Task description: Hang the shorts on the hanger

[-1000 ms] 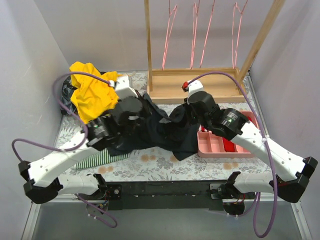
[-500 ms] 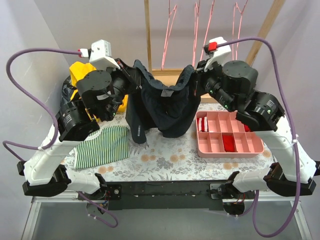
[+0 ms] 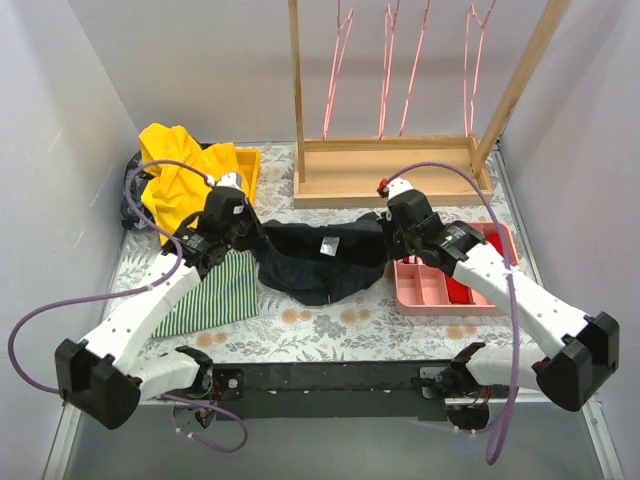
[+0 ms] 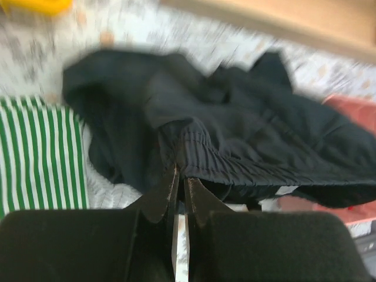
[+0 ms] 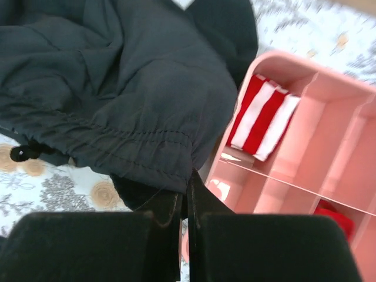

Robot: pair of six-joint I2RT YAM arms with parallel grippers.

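Mid-carry, by judgement: gripping the shorts (image 3: 320,262) at both ends, pinched shut on the ribbed waistband with the left pincer (image 4: 180,176), shut likewise on a stitched edge with the right pincer (image 5: 187,183). Spread low over the table (image 3: 330,325) at frame centre, long axis left to right, sagging toward the bottom edge. Next, probably: lowering both ends together and releasing them, onto the table at centre.
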